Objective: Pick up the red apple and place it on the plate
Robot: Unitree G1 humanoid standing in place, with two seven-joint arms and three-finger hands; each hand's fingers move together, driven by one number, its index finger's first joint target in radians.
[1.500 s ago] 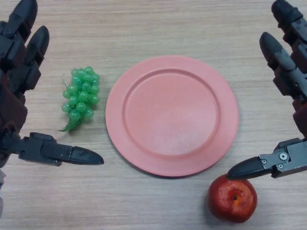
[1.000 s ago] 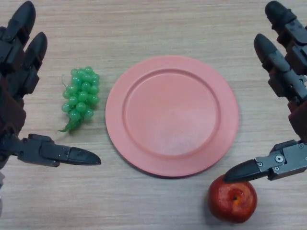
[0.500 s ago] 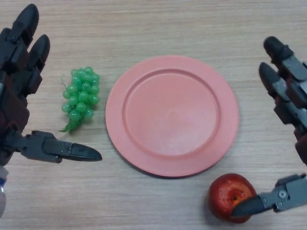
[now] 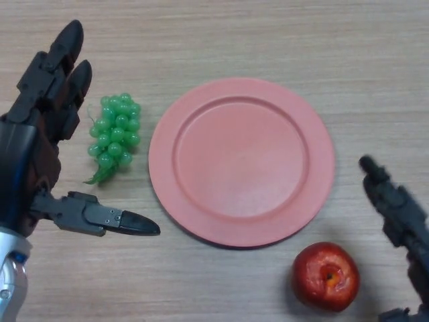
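Observation:
The red apple [image 4: 325, 276] rests on the wooden table near the bottom right, just below the rim of the empty pink plate [image 4: 194, 221]. My right hand [image 4: 401, 213] shows at the right edge, its straight fingers beside the apple and apart from it; it holds nothing. At the left my left hand [image 4: 33, 154] hangs open, fingers pointing up and thumb pointing right toward the plate.
A bunch of green grapes [image 4: 112, 135] lies left of the plate, close to the fingers of my left hand. The wooden table [image 4: 268, 40] stretches bare beyond the plate.
My right hand has drawn back down and to the right, its thumb leaving the apple's top and nearly leaving view. My left hand has shifted right, closer to the grapes. The apple stayed put.

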